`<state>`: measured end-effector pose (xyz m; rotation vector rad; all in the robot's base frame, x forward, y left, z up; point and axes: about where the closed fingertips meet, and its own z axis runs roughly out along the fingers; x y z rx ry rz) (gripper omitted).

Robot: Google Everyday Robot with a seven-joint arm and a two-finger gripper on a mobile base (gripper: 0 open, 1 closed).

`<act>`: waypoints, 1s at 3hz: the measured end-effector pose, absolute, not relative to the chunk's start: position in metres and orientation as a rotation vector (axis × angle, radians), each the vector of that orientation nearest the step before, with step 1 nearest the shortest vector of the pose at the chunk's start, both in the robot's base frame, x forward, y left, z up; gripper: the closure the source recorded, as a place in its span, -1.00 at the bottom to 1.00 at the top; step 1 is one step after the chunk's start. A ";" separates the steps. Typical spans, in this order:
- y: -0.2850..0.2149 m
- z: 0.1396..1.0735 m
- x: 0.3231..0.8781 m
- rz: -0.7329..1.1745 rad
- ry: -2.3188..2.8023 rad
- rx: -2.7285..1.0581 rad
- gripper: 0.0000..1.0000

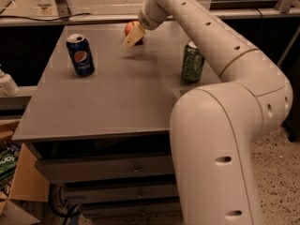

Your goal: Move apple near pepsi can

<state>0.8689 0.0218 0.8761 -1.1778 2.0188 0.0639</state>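
My fingers (133,36) hung low over the far side of the desk (108,102), just in front of the apple (129,27), spread or pressed together I could not tell, with the pepsi can (80,55) well apart to the left and a green can (192,62) to the right.

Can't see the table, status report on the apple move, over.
Gripper at the apple, far side of table. Apple well apart from pepsi can. Green can off the path.
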 end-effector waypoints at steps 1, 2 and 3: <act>0.027 0.869 0.878 0.076 2.029 -1.154 -1.00; 0.033 0.861 0.886 0.091 2.038 -1.140 -1.00; 0.041 0.854 0.893 0.113 2.044 -1.125 -1.00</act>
